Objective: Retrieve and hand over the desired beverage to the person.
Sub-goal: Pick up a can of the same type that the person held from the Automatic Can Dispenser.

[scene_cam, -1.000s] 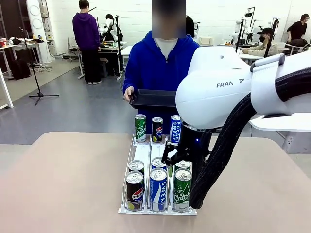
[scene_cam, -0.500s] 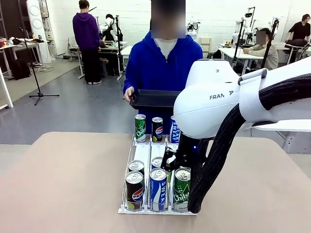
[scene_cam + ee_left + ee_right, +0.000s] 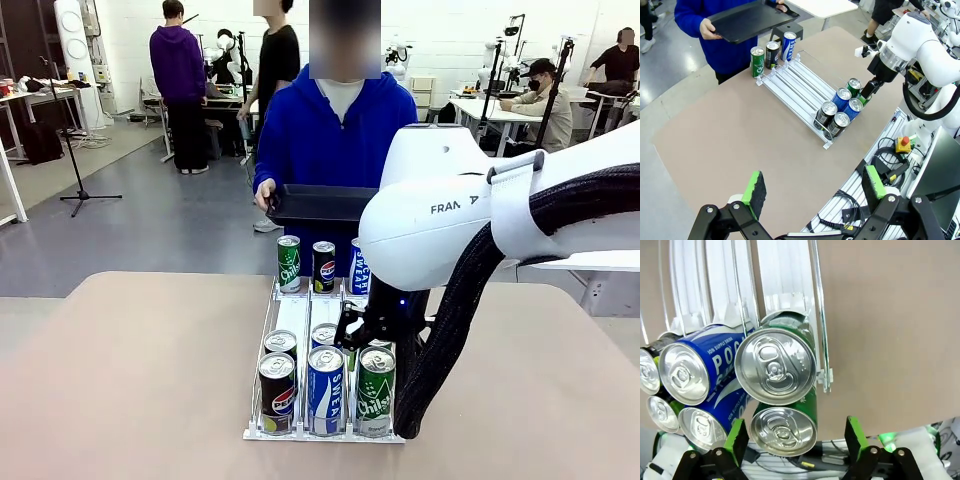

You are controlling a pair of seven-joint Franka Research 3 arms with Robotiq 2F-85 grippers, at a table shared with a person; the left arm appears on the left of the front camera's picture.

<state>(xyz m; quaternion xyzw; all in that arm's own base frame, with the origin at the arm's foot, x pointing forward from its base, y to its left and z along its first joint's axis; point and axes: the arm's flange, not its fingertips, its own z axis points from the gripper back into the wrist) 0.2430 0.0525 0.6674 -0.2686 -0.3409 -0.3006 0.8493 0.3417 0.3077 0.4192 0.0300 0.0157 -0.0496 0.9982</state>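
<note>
Beverage cans point(image 3: 323, 334) sit in a clear three-lane rack point(image 3: 292, 312) on the tan table point(image 3: 130, 380) — I place everything else from that rack. Well off to the rack's left, my left gripper point(image 3: 814, 187) hangs high above the table, jaws released, with nothing between its green pads point(image 3: 755, 192).

At the rack's near end, from left lane to right, I see a black Pepsi can point(image 3: 277, 392), a blue Pocari Sweat can point(image 3: 325, 390) and a green Chilsung can point(image 3: 375, 392). Each has a second can just behind it. At the rack's far end three more cans stand upright: green, black, blue. Beyond that far end the person point(image 3: 310, 130) in the blue hoodie holds a black tray point(image 3: 320, 203) in both hands.

Over the rack's right lane my right gripper point(image 3: 796, 436) points down at the two green cans there. Its jaws are spread wide, a pad on either side and nothing grasped — I cannot tell whether either pad touches a can.
</note>
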